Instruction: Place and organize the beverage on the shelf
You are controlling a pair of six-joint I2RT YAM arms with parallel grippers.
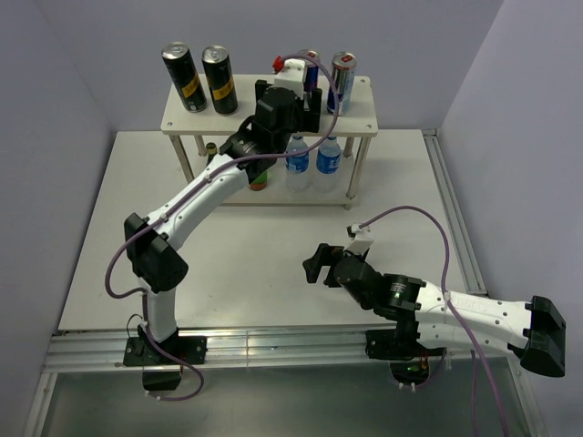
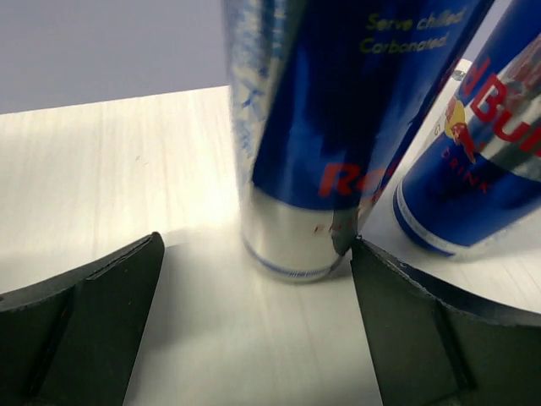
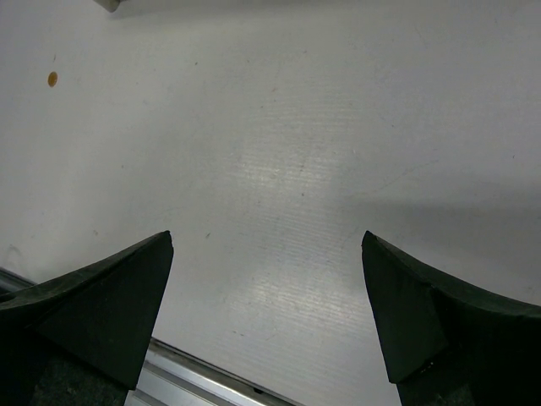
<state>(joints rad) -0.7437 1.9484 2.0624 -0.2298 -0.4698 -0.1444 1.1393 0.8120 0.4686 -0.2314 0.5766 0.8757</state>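
Note:
The pale wood shelf (image 1: 196, 121) stands at the back of the table. Two black cans with yellow marks (image 1: 185, 77) (image 1: 219, 79) stand on its top left. Two blue-silver cans stand on its top right: one (image 1: 342, 80) free, the other (image 1: 313, 66) mostly hidden behind my left wrist. My left gripper (image 1: 308, 89) is open around that can (image 2: 313, 152) in the left wrist view (image 2: 258, 254); the right fingertip (image 2: 359, 254) is at its base, and the second can (image 2: 473, 161) stands just right. A green bottle (image 1: 259, 177) shows partly on the lower tier. My right gripper (image 1: 319, 264) is open and empty over the table (image 3: 266, 241).
Two clear water bottles with blue labels (image 1: 297, 162) (image 1: 329, 157) stand on the lower tier. Another dark bottle top (image 1: 211, 149) peeks out beside the left arm. A metal rail (image 1: 273, 350) runs along the table's front edge. Walls close in at both sides.

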